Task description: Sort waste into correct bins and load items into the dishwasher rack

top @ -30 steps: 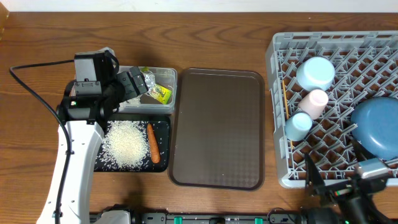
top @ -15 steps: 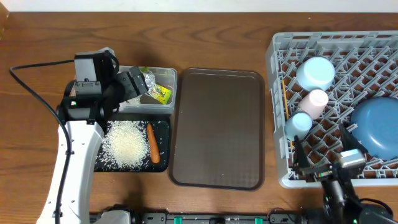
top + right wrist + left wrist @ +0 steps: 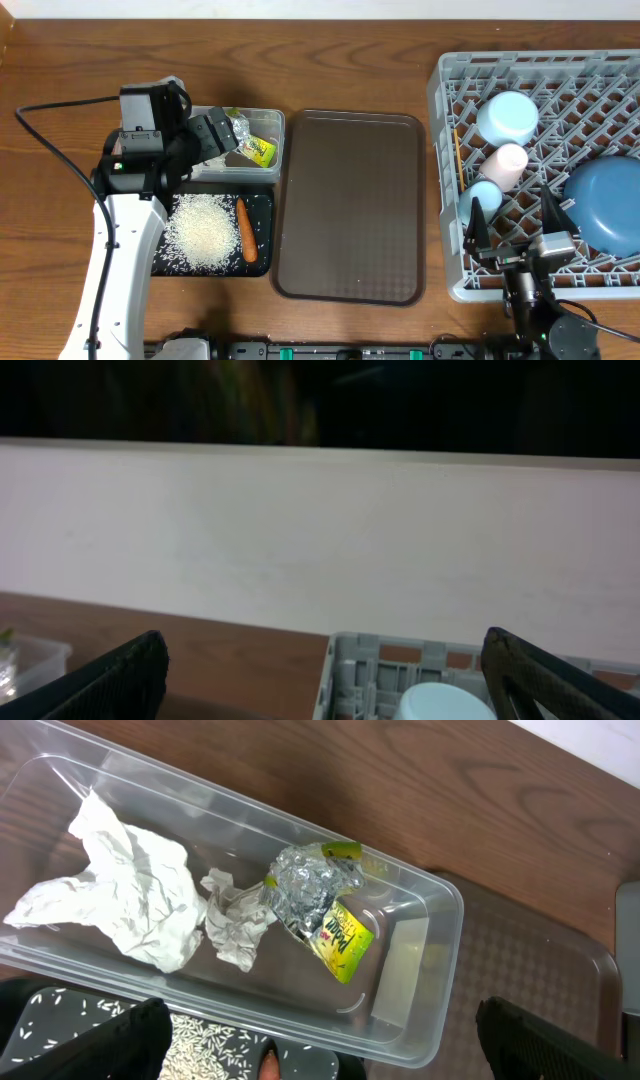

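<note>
The clear tub [image 3: 279,121] holds white napkins [image 3: 130,895], silver foil [image 3: 305,885] and the yellow-green wrapper [image 3: 342,938]. In front of it the black tray [image 3: 262,200] holds rice [image 3: 205,232] and the carrot [image 3: 245,229]. My left gripper [image 3: 216,137] hovers open and empty above the tub [image 3: 400,965]. The grey rack [image 3: 455,285] holds the pale bowl [image 3: 507,116], pink cup [image 3: 506,165], light blue cup [image 3: 480,200] and dark blue plate [image 3: 605,205]. My right gripper [image 3: 515,232] is open and empty over the rack's front edge.
A flat brown serving tray [image 3: 350,205] lies between the bins and the rack. A black cable [image 3: 60,150] runs across the table left of the left arm. The right wrist view shows a white wall, the rack's corner [image 3: 370,660] and the bowl's top [image 3: 445,705].
My right arm has swung left and up from the bottom right corner to the rack's front edge, its fingers now spread in view. The left arm has not moved.
</note>
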`<state>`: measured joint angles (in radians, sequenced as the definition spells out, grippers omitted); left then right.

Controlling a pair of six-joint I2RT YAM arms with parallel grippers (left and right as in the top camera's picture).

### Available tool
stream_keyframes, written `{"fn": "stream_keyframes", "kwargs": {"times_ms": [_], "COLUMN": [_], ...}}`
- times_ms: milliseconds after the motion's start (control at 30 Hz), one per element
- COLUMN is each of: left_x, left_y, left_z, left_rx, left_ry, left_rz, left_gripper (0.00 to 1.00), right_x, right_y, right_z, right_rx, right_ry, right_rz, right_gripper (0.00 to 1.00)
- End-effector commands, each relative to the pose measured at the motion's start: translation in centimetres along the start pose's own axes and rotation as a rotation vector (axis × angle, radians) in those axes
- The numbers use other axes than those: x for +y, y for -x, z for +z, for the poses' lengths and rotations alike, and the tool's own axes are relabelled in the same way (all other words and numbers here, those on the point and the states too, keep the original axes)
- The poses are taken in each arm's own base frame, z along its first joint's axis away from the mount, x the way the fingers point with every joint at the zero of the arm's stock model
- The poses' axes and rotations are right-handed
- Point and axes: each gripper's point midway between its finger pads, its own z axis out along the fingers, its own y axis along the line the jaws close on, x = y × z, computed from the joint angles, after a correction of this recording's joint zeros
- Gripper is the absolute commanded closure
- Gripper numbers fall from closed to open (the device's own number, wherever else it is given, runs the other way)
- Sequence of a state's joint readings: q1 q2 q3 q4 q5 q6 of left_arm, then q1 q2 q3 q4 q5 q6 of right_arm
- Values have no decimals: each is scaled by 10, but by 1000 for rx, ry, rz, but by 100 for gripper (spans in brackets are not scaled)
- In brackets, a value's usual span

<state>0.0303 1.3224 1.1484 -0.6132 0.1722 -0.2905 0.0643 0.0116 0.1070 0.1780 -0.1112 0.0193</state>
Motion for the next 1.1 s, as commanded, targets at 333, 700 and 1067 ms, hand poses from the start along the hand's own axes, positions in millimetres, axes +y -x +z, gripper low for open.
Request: {"fn": "stream_keyframes", "kwargs": {"times_ms": [333, 700, 1067], "left_x": [4, 4, 5], "left_y": [1, 1, 1], "left_z": [1, 1, 1], "left_rx": [-2, -2, -2], "left_ry": [19, 19, 19], "left_rz": [2, 2, 2], "left_gripper": [0, 0, 0], "right_x": [-1, -4, -4], "right_y": [-54, -109, -108], "right_z": [-2, -15, -14], "right_rx": [114, 344, 342], "right_ry": [-19, -44, -43], "right_rz": [45, 54, 55], "right_gripper": [1, 1, 1]}}
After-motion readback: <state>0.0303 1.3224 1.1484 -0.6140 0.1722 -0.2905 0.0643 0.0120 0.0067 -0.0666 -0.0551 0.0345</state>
